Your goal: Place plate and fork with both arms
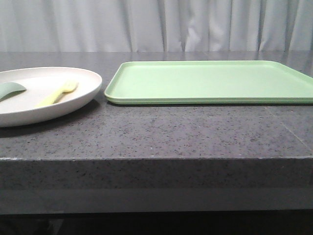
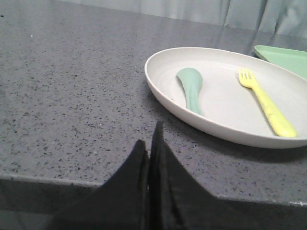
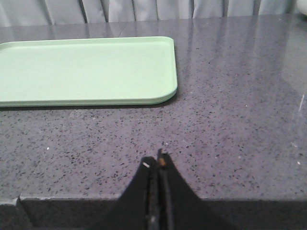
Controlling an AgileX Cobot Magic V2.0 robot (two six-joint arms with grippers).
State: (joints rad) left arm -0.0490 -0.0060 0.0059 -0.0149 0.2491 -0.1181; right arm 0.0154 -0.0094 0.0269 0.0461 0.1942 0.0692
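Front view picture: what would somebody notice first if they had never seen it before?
Probably the big light-green tray, lying flat and bare on the dark speckled table, right of the middle. Next comes the cream-white plate at the left, with a pale-yellow fork and a grey-green spoon lying inside it. No arms show there; in the wrist views both grippers, left gripper and right gripper, hang near the table's front edge, jaws closed on nothing.
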